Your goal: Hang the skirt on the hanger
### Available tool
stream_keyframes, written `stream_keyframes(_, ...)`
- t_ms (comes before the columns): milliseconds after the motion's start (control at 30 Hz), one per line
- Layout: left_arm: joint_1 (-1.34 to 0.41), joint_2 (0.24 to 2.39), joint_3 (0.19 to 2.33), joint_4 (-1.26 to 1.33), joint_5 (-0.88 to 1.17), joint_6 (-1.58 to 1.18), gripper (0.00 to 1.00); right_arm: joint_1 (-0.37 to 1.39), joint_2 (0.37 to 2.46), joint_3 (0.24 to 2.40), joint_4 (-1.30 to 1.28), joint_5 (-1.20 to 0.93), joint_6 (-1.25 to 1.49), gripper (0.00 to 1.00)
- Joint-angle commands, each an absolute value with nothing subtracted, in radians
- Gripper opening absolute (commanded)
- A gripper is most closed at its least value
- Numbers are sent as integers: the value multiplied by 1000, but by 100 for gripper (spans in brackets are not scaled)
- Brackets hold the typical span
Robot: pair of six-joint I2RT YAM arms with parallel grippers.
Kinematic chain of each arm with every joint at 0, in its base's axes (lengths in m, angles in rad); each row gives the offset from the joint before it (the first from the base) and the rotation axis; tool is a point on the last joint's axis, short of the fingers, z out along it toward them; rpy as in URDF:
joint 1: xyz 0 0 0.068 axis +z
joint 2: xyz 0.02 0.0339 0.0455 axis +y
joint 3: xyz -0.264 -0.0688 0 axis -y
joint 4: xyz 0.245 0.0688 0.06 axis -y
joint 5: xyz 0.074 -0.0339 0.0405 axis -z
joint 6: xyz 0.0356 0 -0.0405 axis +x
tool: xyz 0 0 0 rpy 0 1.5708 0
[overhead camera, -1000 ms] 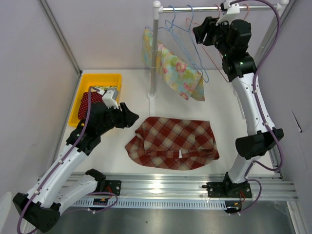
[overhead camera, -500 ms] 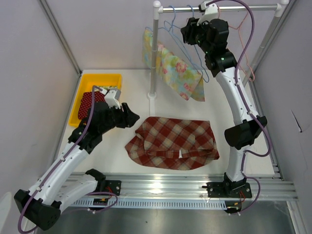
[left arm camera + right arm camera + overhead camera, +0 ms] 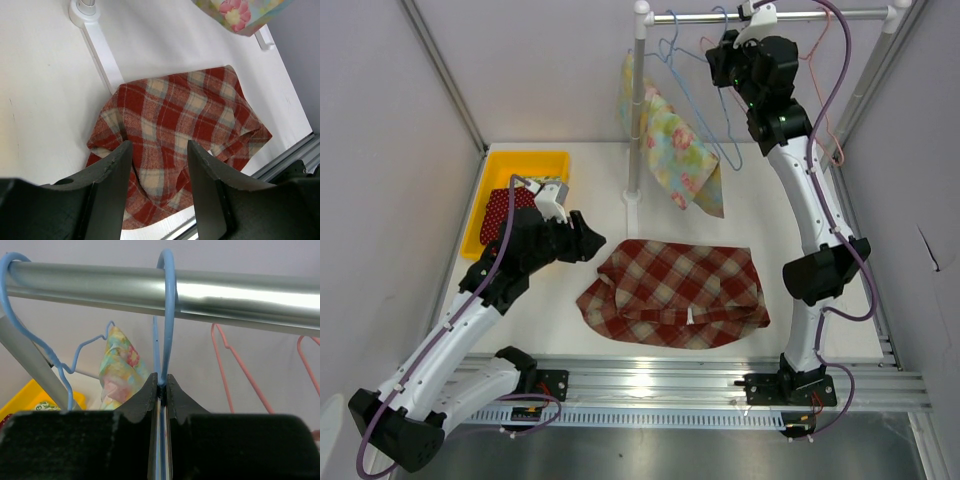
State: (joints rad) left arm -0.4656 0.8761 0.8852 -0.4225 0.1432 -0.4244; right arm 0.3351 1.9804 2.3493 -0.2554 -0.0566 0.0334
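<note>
Skirt (image 3: 675, 292) lies on the worktop (image 3: 590, 180) just beyond the half-open, empty left end effector (image 3: 159, 150). Right end effector (image 3: 160, 386) is clamped on the blue hanger (image 3: 169, 300), with the rail (image 3: 240, 292) just above. Unhooking looks next.

Four wire hangers are counted on one metal rail (image 3: 250, 297): two blue hangers (image 3: 174, 290) and two pink hangers (image 3: 240, 368); one yellow bin (image 3: 525, 160) is counted; four pieces of fabric are counted: one plaid skirt (image 3: 675, 290), one floral cloth (image 3: 680, 155), one dotted red cloth (image 3: 500, 210) and one green-patterned cloth; two robot arms (image 3: 820, 200) are counted.
</note>
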Motion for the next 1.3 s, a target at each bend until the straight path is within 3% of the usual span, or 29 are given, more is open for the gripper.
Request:
stream_keyframes(0,-472,865,928,-414,156,-400,53,319,1980,2405,-201,-81,52,0)
stream_keyframes(333,-472,864,914,-411,160,-397,53,319,1916,2387,-169,-66,32,0)
stream_keyframes(533,-472,859,913,-416,158,-391,53,347,1850,2349,-170,57,-35,0)
stream_keyframes(800,-471,862,916,-410,163,-391,53,405,1708,2169,-124,167,-133,0)
stream_keyframes(1033,-472,871,928,-397,173,-391,53,417,1452,1909,-106,216,-115,0)
stream_keyframes(1267,-471,881,960,-390,193,-391,53,410,1058,1597,-173,143,17,0)
